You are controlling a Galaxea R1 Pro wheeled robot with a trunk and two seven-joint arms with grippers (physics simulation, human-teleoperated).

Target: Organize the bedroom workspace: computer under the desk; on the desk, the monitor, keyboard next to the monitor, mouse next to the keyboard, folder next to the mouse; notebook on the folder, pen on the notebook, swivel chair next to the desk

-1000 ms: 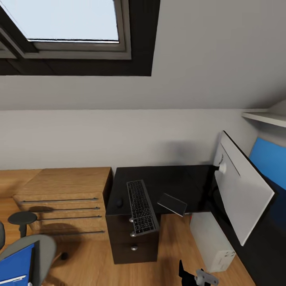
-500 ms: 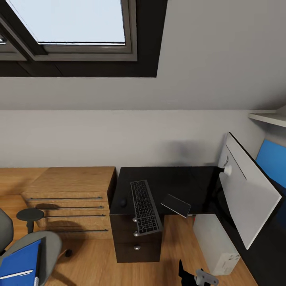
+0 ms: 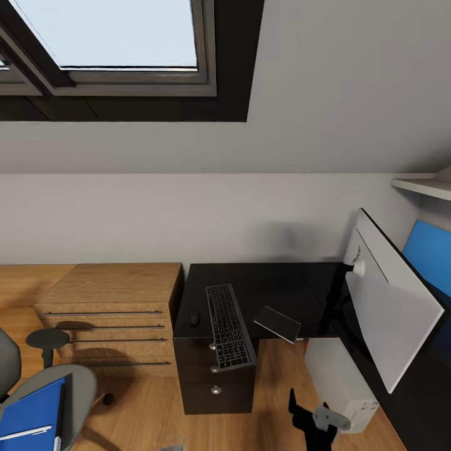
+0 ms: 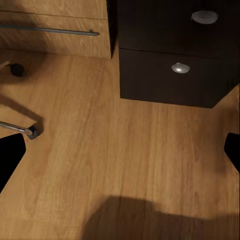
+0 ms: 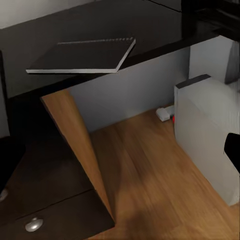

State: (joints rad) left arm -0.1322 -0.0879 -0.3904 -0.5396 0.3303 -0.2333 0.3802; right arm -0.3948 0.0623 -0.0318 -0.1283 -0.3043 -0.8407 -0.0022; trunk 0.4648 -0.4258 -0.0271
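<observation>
Slim dark-keyed keyboard [image 3: 229, 327] overhanging glossy black desk [image 3: 269, 291]; right tool [image 3: 311, 419] state unclear.

Right hand [image 3: 311, 418] low, state unclear.

A sloped white ceiling with a dark-framed skylight [image 3: 106, 37] at upper left meets a pale wall [image 3: 188, 216], above a light-wood drawer cabinet [image 3: 113, 313] at lower left on wood flooring [image 3: 138, 419].

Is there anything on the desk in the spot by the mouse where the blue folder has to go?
Not that I can see. The folder lies on the chair. On the desk, the mouse sits left of the keyboard, near the desk's edge, so room there looks tight.
</observation>
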